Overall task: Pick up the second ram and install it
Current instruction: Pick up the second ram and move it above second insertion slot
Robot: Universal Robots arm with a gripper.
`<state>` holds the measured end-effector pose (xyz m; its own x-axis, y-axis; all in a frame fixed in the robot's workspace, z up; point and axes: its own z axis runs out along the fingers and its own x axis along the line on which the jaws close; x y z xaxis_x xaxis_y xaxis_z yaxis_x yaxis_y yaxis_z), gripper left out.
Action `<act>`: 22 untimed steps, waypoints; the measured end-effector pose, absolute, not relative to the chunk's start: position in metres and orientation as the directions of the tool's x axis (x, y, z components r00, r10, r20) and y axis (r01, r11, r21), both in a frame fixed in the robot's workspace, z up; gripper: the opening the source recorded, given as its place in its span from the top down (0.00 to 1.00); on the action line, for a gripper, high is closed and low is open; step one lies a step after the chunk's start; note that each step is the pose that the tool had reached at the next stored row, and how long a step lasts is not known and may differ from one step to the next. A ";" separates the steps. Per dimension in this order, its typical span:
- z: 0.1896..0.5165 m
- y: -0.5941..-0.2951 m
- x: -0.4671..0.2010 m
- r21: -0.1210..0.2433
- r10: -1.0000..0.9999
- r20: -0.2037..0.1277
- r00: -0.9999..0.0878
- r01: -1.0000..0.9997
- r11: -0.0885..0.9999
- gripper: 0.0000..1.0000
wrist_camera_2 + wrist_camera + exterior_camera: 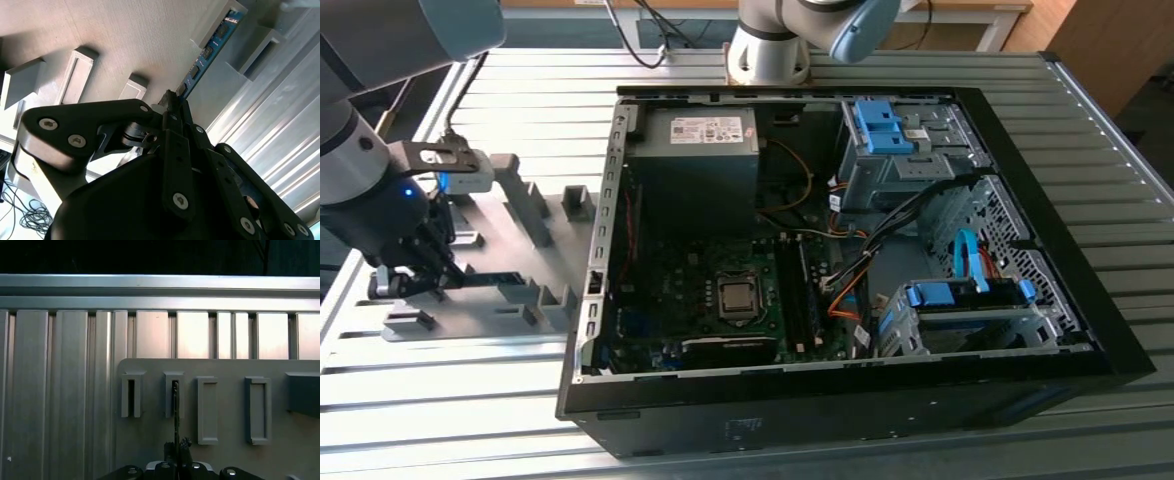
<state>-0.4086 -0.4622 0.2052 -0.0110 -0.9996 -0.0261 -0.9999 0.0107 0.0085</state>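
The second ram is a thin blue board with dark chips. It lies along the grey holder plate, with its far end in a slotted grey block. My gripper is shut on its near end. In the first wrist view the ram is edge-on, running from the block's slot down into the gripper. In the exterior view the gripper is low over the plate at the exterior view's left, with the ram reaching toward the open computer case.
The case holds a motherboard with memory slots, a power supply, blue drive cages and loose cables. Several other grey blocks stand on the plate. The ribbed metal table surrounds it all.
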 end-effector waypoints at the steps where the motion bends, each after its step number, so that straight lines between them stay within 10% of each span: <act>1: 0.206 -0.462 -0.409 0.008 -1.000 -0.026 -0.011 -1.000 0.011 0.86; 22: 0.217 -0.462 -0.409 0.008 -1.000 -0.026 -0.011 -1.000 0.011 0.86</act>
